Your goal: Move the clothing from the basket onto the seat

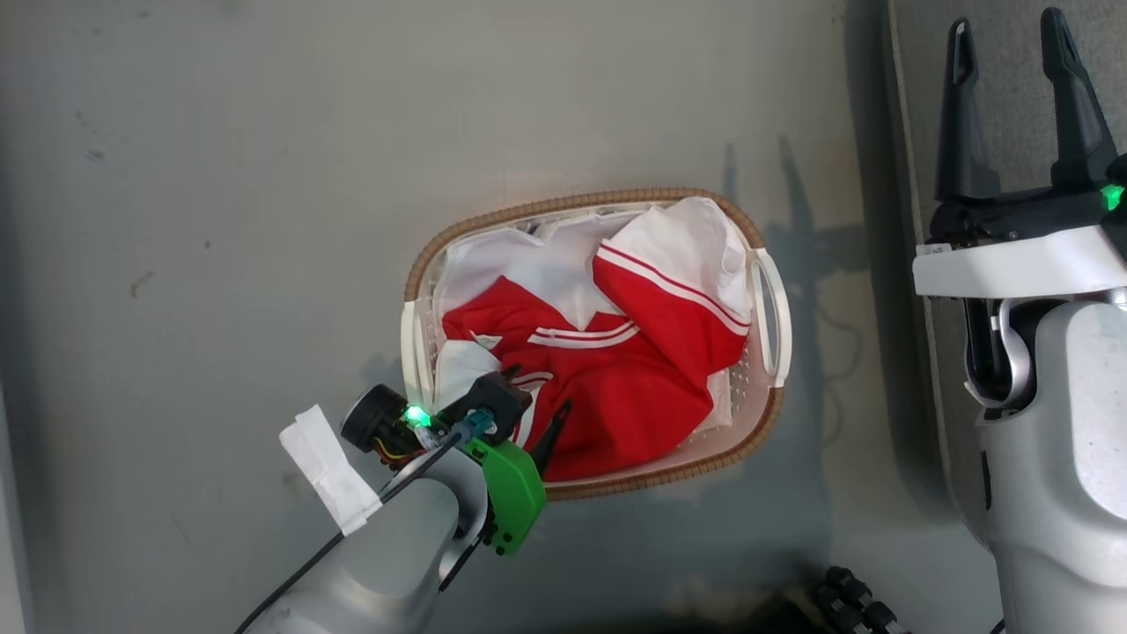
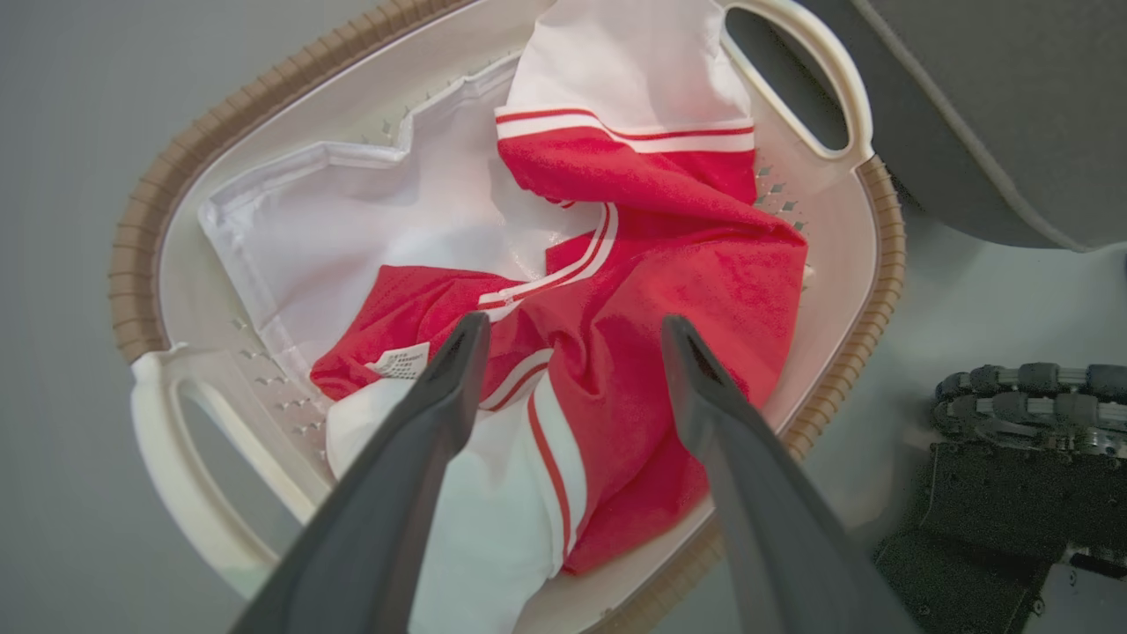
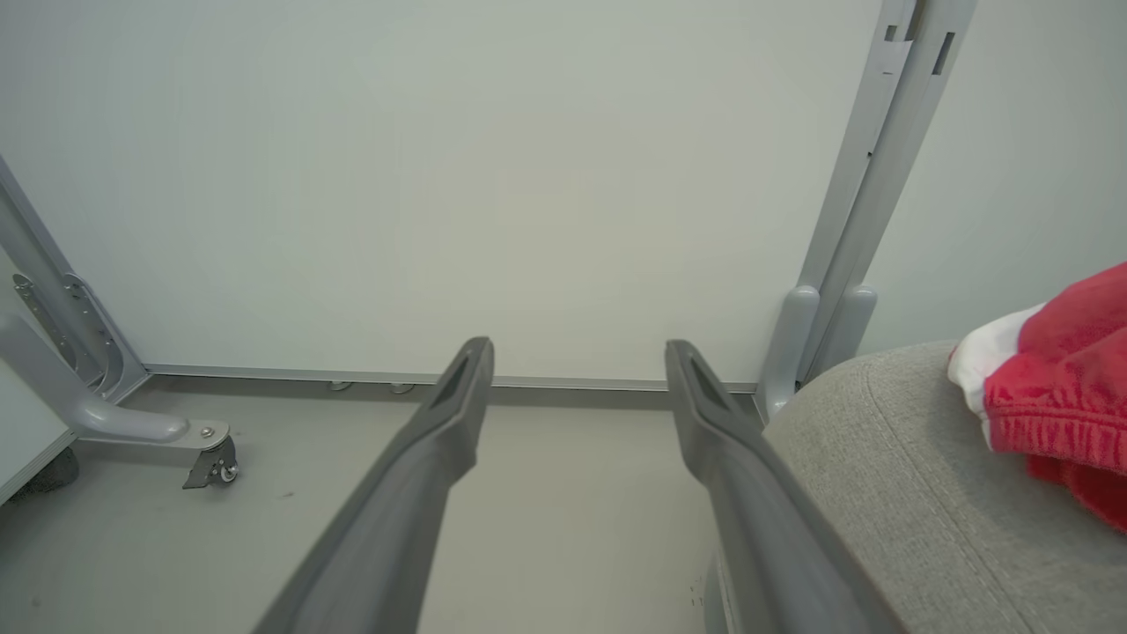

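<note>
Found the left claw [image 2: 574, 324] released, with fingers spread wide and nothing between them, hanging low over the clothing [image 1: 634, 379] at the near left end of the basket [image 1: 616, 194]; contact with the cloth cannot be told. Noted the basket standing on the floor [image 1: 220, 220], close beside the seat [image 3: 889, 493].

Recorded the clothing heaped and crumpled inside: red cloth with white panels and thin white stripes, lying partly over a plain white sheet [image 2: 352, 211] at the far left wall.

Judged soft, light and limp, with no stiffness anywhere; not fragile, not slippery. Expected to sag and trail once lifted, and possibly to drag the sheet along or catch on the basket edge. Recommended taking hold at the raised red fold between the fingertips, pinching several layers deep, not a lone hem and not the white sheet.

Found a further red and white garment [image 3: 1057, 387] resting on the seat near its rounded corner. Found the right claw [image 1: 1008, 25] likewise released and empty, raised by the seat's edge, well apart from the basket.
</note>
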### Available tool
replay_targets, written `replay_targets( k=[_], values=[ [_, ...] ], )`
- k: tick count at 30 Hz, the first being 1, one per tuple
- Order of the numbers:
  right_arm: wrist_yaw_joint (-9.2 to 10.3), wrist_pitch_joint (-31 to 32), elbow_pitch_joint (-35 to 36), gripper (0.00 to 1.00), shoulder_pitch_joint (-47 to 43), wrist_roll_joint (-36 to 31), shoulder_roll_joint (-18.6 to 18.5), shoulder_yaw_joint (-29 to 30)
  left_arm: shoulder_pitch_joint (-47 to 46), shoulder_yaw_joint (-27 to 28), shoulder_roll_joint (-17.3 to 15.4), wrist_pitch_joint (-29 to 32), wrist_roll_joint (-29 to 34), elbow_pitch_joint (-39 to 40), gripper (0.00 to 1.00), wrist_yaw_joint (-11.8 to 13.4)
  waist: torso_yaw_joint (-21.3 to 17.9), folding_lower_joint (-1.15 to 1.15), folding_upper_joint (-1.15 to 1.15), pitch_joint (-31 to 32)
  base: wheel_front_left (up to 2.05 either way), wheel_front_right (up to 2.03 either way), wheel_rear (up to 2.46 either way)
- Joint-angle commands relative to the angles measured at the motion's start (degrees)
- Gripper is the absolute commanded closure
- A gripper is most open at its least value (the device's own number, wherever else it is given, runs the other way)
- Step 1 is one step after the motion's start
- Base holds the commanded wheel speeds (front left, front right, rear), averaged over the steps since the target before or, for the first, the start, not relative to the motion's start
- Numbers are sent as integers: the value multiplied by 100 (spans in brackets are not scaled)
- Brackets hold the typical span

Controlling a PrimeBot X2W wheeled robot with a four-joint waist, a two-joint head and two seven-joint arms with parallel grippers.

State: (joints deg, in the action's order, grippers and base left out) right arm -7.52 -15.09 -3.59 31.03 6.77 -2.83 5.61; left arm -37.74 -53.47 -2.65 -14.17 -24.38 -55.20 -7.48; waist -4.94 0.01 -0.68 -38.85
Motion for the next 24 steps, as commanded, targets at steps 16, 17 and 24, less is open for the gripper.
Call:
replay_targets(
  k=[16,17,24],
  values=[
    [7,-11,330,0,204,304,-13,-120,-722,-822,-11,28,-936,-1058,56,-14,-602,-1,68,-1177,0,0,0],
    [7,-11,311,0,197,297,-13,-135,-738,-870,-17,15,-953,-1076,71,-13,-602,-1,68,-1166,0,0,0],
    [6,-11,149,0,56,254,-12,-198,-763,-951,-76,-93,-1123,-964,100,-7,-499,-1,68,-908,0,0,0]
  ],
)
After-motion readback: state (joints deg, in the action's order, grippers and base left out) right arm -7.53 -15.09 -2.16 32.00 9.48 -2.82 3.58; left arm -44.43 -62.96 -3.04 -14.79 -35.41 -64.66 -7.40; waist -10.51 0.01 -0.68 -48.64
